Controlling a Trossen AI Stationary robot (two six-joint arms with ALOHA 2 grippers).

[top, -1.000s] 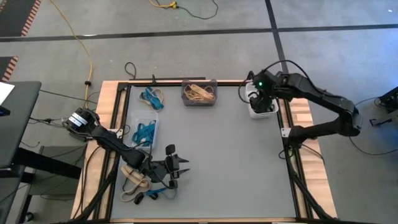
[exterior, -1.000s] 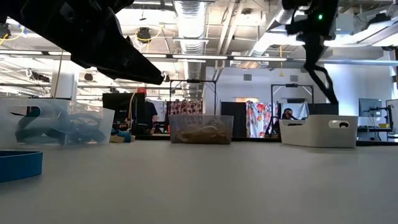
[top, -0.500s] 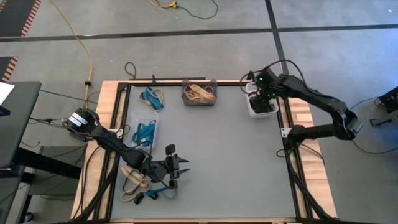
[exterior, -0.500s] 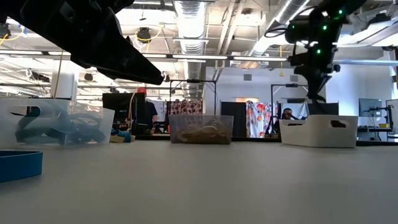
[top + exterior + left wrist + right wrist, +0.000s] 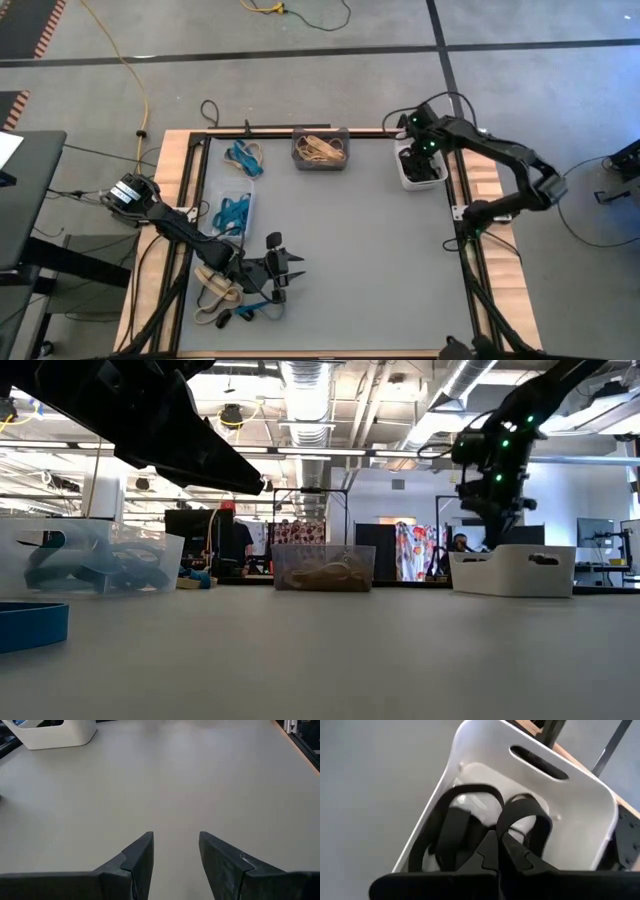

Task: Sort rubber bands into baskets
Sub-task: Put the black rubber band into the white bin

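- While the left arm waits low at the table's near-left, its gripper [image 5: 290, 268] sits at about 7 o'clock from the table's middle, fingers [image 5: 137, 862] parted by a narrow gap with nothing between them, pointing across bare grey table [image 5: 370, 250].
- Just left of that gripper, at the near-left corner, lies a loose heap of bands [image 5: 222, 296]: tan loops, a blue one and a black one, on the tabletop.
- Farther back along the left edge, at about 9 o'clock, the clear basket [image 5: 232, 212] holds blue bands.
- Beyond it, at about 10 o'clock, two or three blue and tan bands [image 5: 245, 156] lie loose on the table, outside any basket.
- At 12 o'clock on the far edge, the dark basket [image 5: 320, 149] holds tan bands.
- At about 2 o'clock, by the far-right corner, the white basket [image 5: 419, 172] holds black bands [image 5: 470, 815], seen in the right wrist view as broad dark loops against its floor.
- Above that white basket hangs the right gripper [image 5: 499, 845], its fingers pressed together; I cannot tell whether a band is pinched between them.
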